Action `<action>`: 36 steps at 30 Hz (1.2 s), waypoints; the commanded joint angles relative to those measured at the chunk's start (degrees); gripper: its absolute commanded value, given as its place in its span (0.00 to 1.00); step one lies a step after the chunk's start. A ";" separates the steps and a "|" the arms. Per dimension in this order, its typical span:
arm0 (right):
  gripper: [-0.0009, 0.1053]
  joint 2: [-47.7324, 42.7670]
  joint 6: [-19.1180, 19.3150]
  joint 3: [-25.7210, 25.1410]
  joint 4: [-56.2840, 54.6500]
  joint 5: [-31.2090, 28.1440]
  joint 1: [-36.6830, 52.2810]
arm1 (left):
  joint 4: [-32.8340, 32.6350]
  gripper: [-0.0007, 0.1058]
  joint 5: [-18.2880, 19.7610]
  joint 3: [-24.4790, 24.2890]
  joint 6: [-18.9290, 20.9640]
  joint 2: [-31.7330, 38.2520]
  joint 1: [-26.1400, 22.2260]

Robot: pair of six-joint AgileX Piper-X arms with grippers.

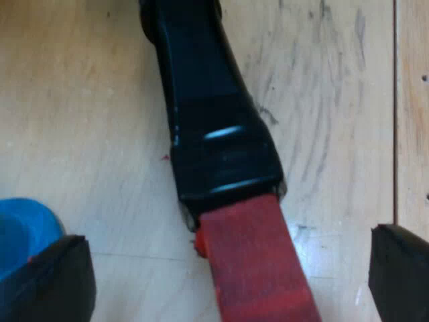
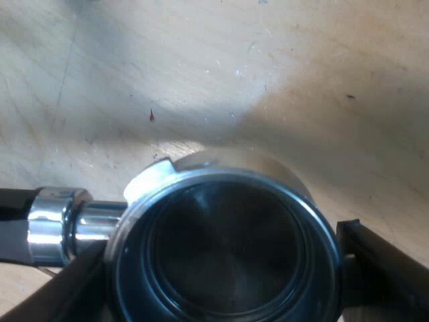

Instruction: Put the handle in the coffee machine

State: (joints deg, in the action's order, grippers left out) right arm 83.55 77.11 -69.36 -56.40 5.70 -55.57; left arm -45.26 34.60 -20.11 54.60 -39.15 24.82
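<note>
A: Left gripper (image 1: 224, 272) low over the wooden table (image 1: 80, 100), its fingers (image 1: 47, 278) spread wide. What lies between them?

B: The dark handle (image 1: 208, 114) of the metal holder (image 2: 221, 174), lying on the wood and running away from the fingers. Its red end (image 1: 251, 261) sits in the gap, clear of both fingers.

A: And that bit of colour?

B: A blue tamper (image 1: 23, 228), just beyond one fingertip.

A: Over to the right gripper (image 2: 224, 261).

B: The holder's round basket (image 2: 228, 255) sits squarely between its fingers (image 2: 385, 265), open side up and dark inside. One finger presses the rim, and the other meets the opposite side under the shiny collar (image 2: 53, 225). It's pinching the basket.
</note>
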 commanded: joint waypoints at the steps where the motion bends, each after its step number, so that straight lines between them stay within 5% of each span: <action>1: 0.01 -0.86 0.04 -0.66 0.00 1.03 -0.09 | 1.54 0.79 -0.07 0.06 0.50 0.01 0.13; 22: 0.01 -0.86 -0.97 -0.66 0.00 2.41 -0.09 | 7.00 0.77 2.15 1.92 3.48 -2.64 0.13; 36: 0.01 -0.86 -1.49 -0.66 0.00 2.41 -0.09 | 8.33 0.19 2.15 1.89 3.48 -2.64 0.13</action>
State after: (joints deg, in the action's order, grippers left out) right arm 83.55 74.40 -69.36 -56.49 6.41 -55.57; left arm -38.54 35.71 -18.10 57.98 -41.93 24.82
